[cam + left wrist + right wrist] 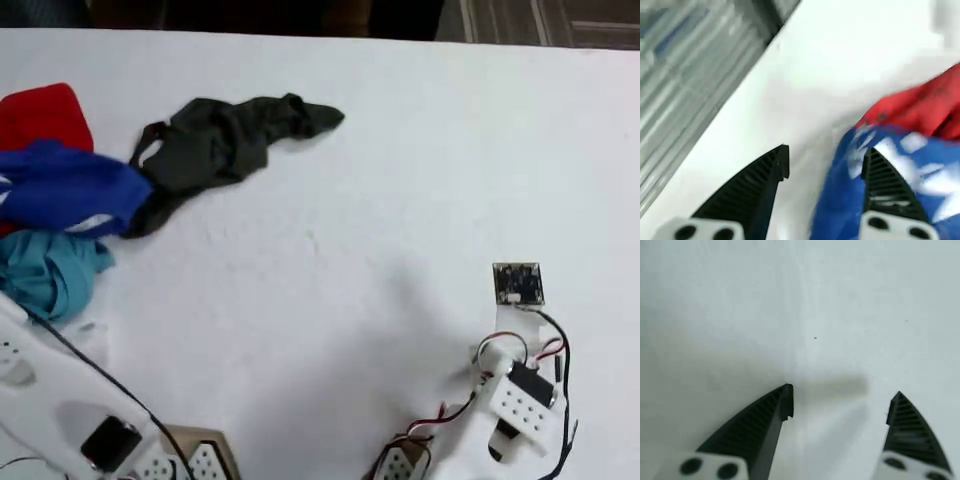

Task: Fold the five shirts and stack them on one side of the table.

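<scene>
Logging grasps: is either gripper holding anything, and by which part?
Nothing is held. The left gripper is open at the edge of the blue white-printed fabric shirt; the right gripper is open over the white table.

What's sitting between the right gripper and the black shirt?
Nothing. In the high view the table is bare from the black shirt to the right arm; the right wrist view has the open right gripper over bare table too.

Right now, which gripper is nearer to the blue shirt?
Left. The left gripper is open right at the blue shirt; the right gripper hangs open over the table, well away from it.
</scene>
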Available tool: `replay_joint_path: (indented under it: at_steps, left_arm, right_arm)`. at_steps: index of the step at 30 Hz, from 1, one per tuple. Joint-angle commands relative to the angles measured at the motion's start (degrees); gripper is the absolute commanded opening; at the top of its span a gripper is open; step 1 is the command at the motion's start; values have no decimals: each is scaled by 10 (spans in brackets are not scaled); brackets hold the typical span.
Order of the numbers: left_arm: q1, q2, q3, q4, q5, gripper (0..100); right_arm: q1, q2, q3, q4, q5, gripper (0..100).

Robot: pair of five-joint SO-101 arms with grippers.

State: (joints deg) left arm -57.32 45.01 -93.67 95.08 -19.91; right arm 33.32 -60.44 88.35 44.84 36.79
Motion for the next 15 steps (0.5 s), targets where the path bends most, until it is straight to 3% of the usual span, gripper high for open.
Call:
replay_joint_path:
  at_steps: [1, 9, 15]
  left_arm:
    - [85, -65, -19, -11, 39, 249]
    - [257, -65, -15, 8, 44, 249]
    - [375, 4, 95, 58, 42, 249]
  right_arm:
    - [0, -14, -2, -10, -4, 301]
    - [0, -14, -2, -10, -4, 301]
    - [0, -14, -2, -10, -4, 301]
